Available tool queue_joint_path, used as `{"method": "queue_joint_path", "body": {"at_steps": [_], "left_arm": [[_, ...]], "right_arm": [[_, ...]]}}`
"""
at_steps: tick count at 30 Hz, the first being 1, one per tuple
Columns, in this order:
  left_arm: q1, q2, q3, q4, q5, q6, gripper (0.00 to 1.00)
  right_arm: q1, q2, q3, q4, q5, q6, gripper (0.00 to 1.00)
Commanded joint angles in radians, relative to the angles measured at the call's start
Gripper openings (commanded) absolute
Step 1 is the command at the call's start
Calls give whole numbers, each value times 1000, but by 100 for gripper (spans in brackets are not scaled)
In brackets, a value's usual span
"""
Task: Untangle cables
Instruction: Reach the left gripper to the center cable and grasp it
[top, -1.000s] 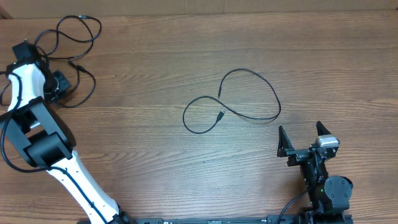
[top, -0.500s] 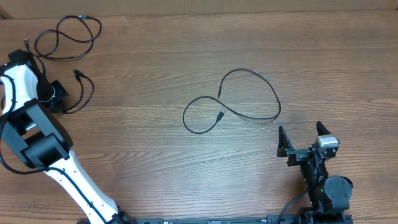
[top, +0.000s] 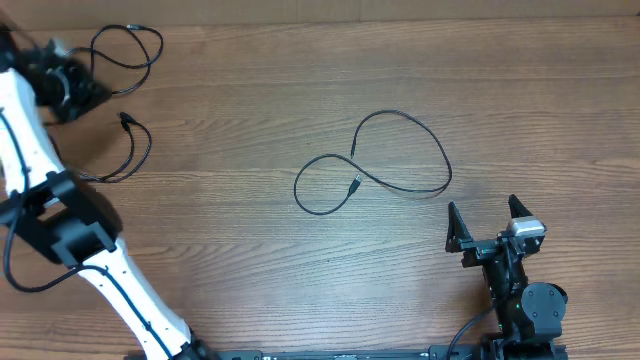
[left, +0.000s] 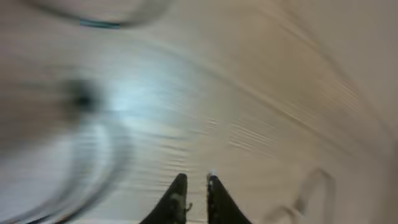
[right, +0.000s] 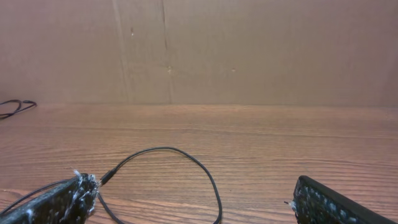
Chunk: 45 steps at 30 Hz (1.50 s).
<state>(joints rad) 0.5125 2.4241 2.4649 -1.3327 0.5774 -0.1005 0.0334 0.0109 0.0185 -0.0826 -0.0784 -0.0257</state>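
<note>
Three thin black cables lie apart on the wooden table. One is looped at the far left corner (top: 158, 50). A second curves just below it (top: 147, 150). The third forms a figure-eight loop in the middle (top: 400, 115) and also shows in the right wrist view (right: 186, 160). My left gripper (top: 72, 88) hovers at the far left between the first two cables. In the blurred left wrist view its fingers (left: 196, 185) are nearly together with nothing between them. My right gripper (top: 490, 222) is open and empty, just in front of the middle cable (right: 189, 190).
The white left arm (top: 60, 230) stretches along the table's left side. The right arm's base (top: 525, 300) stands at the front right edge. A cardboard wall (right: 249, 50) closes off the far side. Another cable's end shows far left (right: 13, 107).
My left gripper has swung away from the lower left cable, up and toward the far left corner. That cable now lies by itself. The right arm and middle cable have not moved.
</note>
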Motion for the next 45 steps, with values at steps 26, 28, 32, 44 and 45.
{"method": "queue_joint_path", "body": {"at_steps": [26,28,32,44,45], "left_arm": [[-1042,9,-98,-14,-312,455,83],[-1066,9,-127,11,-312,460,86],[-1113,9,-203,74,-316,456,86],[-1142,9,-278,35,-235,468,35],[-1142,9,-279,38,-231,468,36]], "right_arm": [[5,-7,-10,3,-2,-2,100],[5,-7,-10,3,-2,-2,100],[5,-7,-10,3,-2,-2,100],[5,-7,-10,3,-2,-2,100],[5,-7,-10,3,-2,-2,100]]}}
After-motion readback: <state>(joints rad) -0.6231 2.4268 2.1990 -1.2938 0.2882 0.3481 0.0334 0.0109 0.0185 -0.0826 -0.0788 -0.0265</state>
